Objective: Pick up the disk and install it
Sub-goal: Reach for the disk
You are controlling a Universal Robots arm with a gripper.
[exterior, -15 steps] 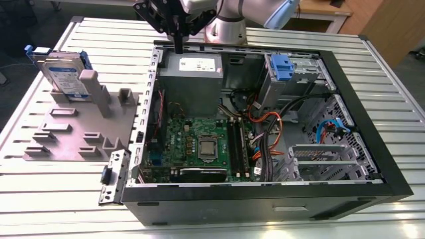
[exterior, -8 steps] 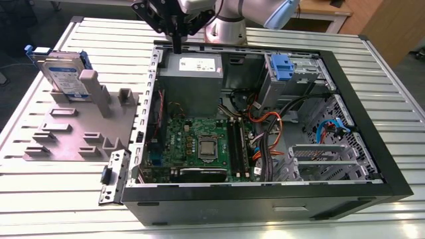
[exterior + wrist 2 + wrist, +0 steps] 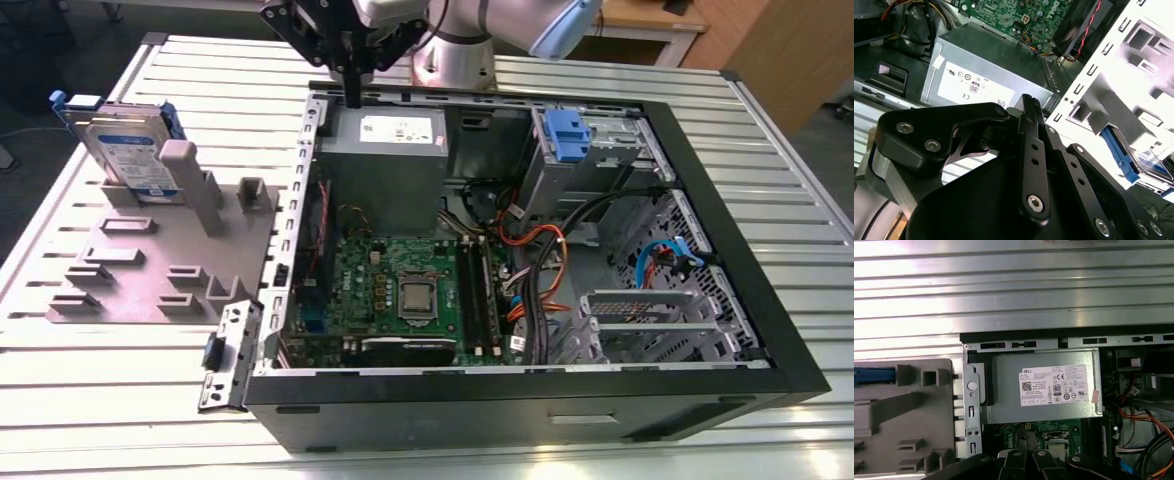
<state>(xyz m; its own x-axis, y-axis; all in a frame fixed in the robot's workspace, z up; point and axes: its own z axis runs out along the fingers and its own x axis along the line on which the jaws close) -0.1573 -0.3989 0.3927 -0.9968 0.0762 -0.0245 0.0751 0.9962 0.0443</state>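
The disk (image 3: 130,150), silver with a white-and-blue label in a blue carrier, stands upright in a grey slotted holder (image 3: 147,270) at the exterior view's left. Its blue edge (image 3: 1119,152) also shows in the second wrist view, and a strip of its carrier (image 3: 874,375) in the first wrist view. My gripper (image 3: 356,96) hangs over the far rim of the open computer case (image 3: 534,395), above the grey power supply (image 3: 387,135). It is well apart from the disk, toward the exterior view's right. Its black fingers (image 3: 1029,107) sit together, holding nothing.
Inside the case lie the green motherboard (image 3: 400,290), loose cables (image 3: 541,250) and a silver drive cage with a blue latch (image 3: 567,135) at the far right. The holder and the case both rest on a slatted metal table (image 3: 107,400). A side bracket (image 3: 227,355) leans by the case's near left corner.
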